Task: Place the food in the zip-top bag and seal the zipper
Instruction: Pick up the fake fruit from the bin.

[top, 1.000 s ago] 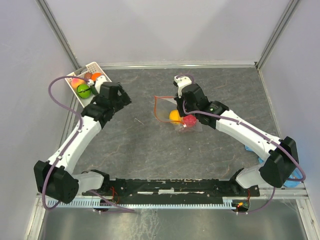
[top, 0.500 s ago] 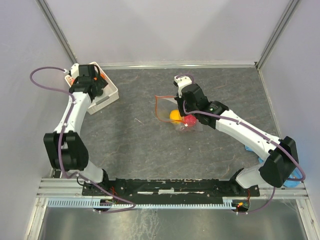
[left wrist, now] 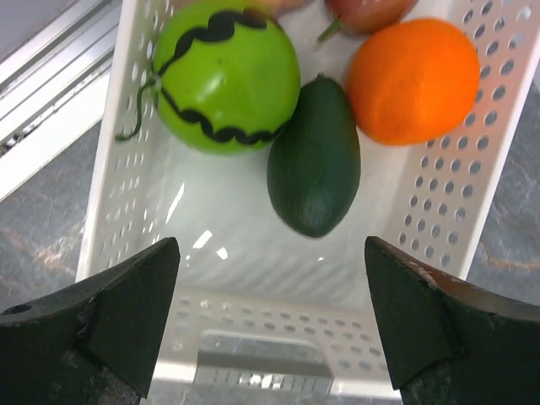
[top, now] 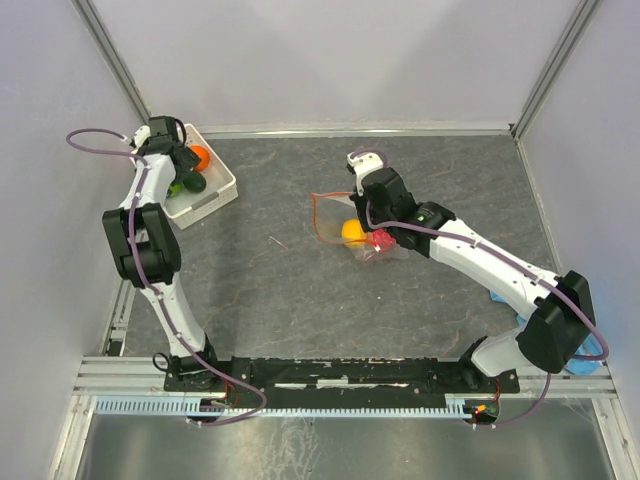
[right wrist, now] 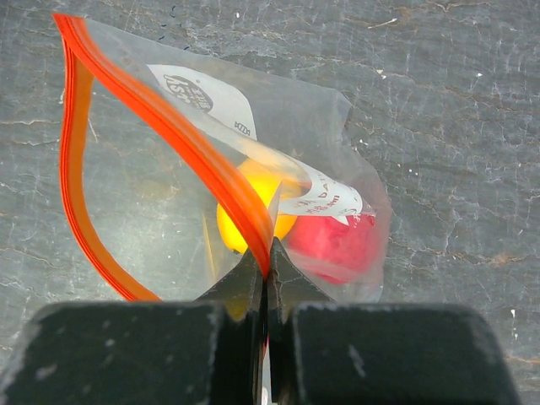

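The zip-top bag (top: 340,222) lies mid-table with its mouth held open. Inside are a yellow fruit (right wrist: 253,209) and a pink-red fruit (right wrist: 331,243). My right gripper (right wrist: 268,263) is shut on the orange-red zipper (right wrist: 181,139) at the upper edge of the mouth. My left gripper (left wrist: 270,316) is open and empty, over the near end of the white basket (left wrist: 278,325) at the back left. The basket holds a lime green fruit (left wrist: 226,74), a dark green one (left wrist: 314,167), an orange one (left wrist: 413,69) and a reddish-brown one (left wrist: 367,10), partly cut off.
The basket (top: 215,190) sits against the back-left wall beside a metal rail (left wrist: 42,84). A blue object (top: 597,352) lies at the right edge by the right arm's base. Enclosure walls stand on three sides.
The left arm has swung from beside the basket to the back-left corner, its gripper now over the basket. The right gripper and the bag have stayed put.
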You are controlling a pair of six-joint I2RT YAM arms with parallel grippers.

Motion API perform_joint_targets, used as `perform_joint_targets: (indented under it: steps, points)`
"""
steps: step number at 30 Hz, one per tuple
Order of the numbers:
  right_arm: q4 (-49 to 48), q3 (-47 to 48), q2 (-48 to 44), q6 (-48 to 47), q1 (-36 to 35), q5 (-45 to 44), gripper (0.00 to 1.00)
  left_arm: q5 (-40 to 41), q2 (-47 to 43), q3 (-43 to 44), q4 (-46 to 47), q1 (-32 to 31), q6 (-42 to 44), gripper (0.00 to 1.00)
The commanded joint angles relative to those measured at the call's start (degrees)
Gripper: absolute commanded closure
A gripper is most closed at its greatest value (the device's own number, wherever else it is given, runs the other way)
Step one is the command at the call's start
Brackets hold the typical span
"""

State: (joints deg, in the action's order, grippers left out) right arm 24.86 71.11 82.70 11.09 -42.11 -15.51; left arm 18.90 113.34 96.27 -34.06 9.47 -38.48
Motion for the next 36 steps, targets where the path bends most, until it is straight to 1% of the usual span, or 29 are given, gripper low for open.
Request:
perform_joint_targets:
  steps: [1,6,11,16,25,31,36]
  points:
    - [-1.4,1.0,0.9,-1.3,0.2,-1.7,0.98,0.8,4.2,7.5,-1.4,1.5,0.6,0.04]
    - [-1.5,1.1,1.9,-2.1,0.4,-2.4,0.98,2.5,8.6,12.6,-2.1,3.6,0.2,0.04]
    - [-1.3,1.6,3.0,-2.8,0.4,-3.3,0.98,4.5,13.1,18.4,-3.3,4.4,2.5,0.04]
    - [-1.5,1.5,3.2,-2.9,0.5,-3.3,0.98,4.8,16.6,21.0,-3.3,4.8,4.9,0.04]
    - [-1.5,1.6,3.8,-3.2,0.6,-3.3,0.98,2.1,22.7,22.3,-3.0,4.9,9.2,0.04]
    - [-1.5,1.7,4.2,-3.2,0.6,-3.2,0.98,2.6,22.4,21.6,-1.4,4.9,10.4,0.04]
    - [-1.5,1.6,4.1,-3.3,0.6,-3.2,0.98,4.6,20.7,19.1,1.5,5.1,9.9,0.03]
